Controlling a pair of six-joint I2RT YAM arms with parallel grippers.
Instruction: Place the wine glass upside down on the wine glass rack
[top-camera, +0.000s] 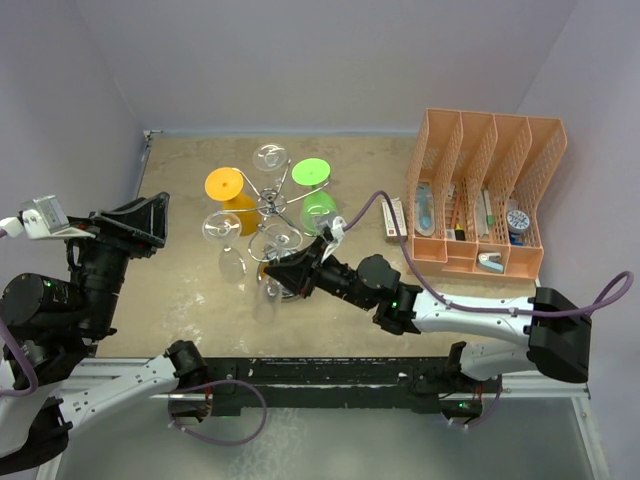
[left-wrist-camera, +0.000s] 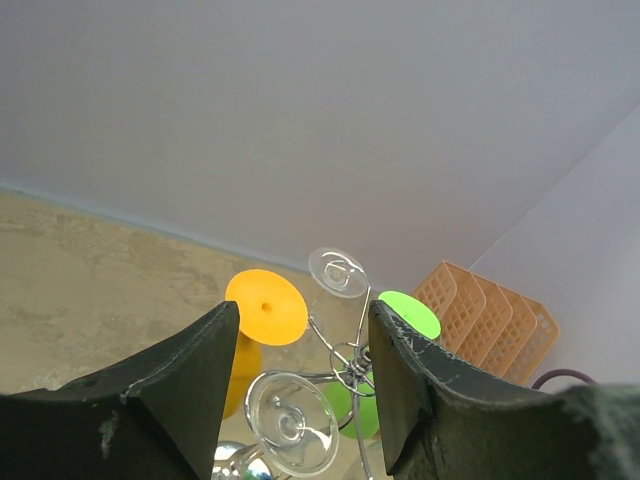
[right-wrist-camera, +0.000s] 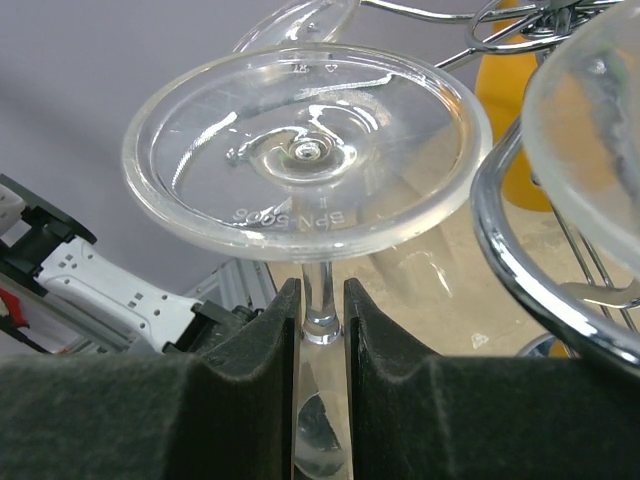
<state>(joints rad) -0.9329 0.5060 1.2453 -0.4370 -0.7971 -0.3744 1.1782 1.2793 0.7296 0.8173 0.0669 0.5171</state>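
**Right tool grasp.** We see the right tool (right-wrist-camera: 322, 335) clenched on the stem of the wine glass (right-wrist-camera: 305, 150), its fingers nearly together just below the upturned foot. The inverted glass sits at the near side of the wine glass rack (right-wrist-camera: 500, 268), just beside one chrome curl. The left tool (left-wrist-camera: 303, 325), jaws spread and holding nothing, stands well apart above the worktop (top-camera: 180, 160).

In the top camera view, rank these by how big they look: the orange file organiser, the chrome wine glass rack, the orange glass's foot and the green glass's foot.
1. orange mesh file organiser
2. wine glass rack
3. orange glass foot and green glass foot: they look alike, so not ranked.
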